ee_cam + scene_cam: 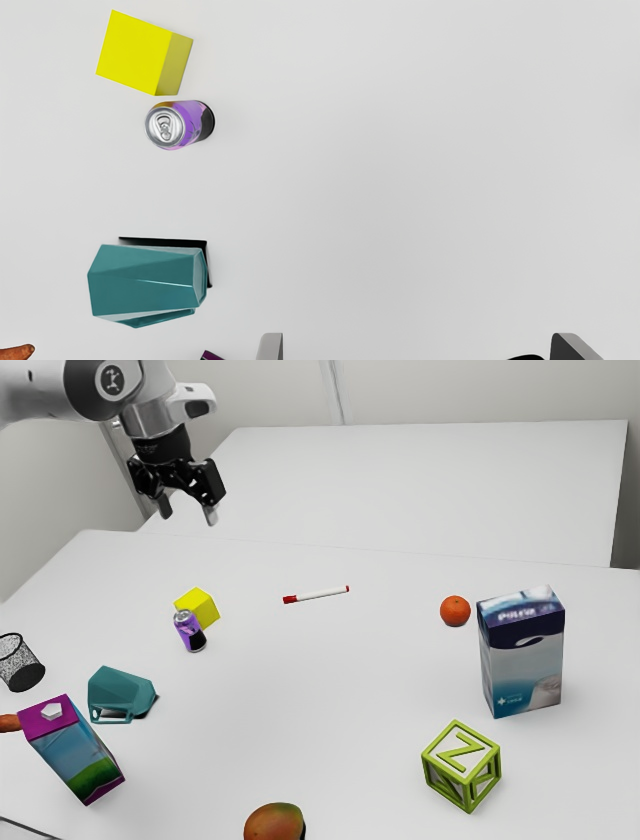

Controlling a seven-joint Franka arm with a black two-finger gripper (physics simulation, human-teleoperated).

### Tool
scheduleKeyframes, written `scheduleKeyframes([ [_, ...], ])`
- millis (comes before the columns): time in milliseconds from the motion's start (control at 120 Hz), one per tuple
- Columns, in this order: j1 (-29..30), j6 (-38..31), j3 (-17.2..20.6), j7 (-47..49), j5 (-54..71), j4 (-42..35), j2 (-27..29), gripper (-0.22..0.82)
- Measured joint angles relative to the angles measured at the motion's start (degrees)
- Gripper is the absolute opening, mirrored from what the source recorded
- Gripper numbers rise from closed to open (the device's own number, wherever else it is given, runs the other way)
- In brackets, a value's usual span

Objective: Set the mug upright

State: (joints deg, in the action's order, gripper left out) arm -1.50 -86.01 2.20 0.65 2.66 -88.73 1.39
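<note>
Exterior view: mug (122,688) on its side, not upright.
It rests on the table (330,680) near the carton (68,752), well apart from the raised gripper (188,513); wrist view: jaws wide open, the mug outside them, so both grasping and righting it remain.

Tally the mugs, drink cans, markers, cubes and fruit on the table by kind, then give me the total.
Mugs: 1, the teal mug
Drink cans: 1, the purple can
Markers: 1, the red-capped marker
Cubes: 2, the yellow cube and the green letter cube
Fruit: 2, the orange and the mango
Total: 7
</note>
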Motion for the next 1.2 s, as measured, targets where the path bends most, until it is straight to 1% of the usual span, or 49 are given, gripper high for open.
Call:
scheduleKeyframes([
  [133,-0.02,-0.01,-0.04,0.10,0.04,-0.08,0.09,0.58],
  [275,0.08,0.19,-0.37,0.09,0.00,-2.43,2.66,0.58],
  [367,1.27,0.86,-0.70,0.02,-0.02,-3.37,4.09,0.58],
  [642,11.54,2.96,-0.99,-2.77,-1.28,-4.52,4.88,0.58],
  [967,22.37,2.82,-1.63,-10.90,-5.46,-6.22,2.36,0.58],
  [1200,26.57,-1.77,-3.29,-18.41,-7.77,-12.02,1.61,0.58],
])
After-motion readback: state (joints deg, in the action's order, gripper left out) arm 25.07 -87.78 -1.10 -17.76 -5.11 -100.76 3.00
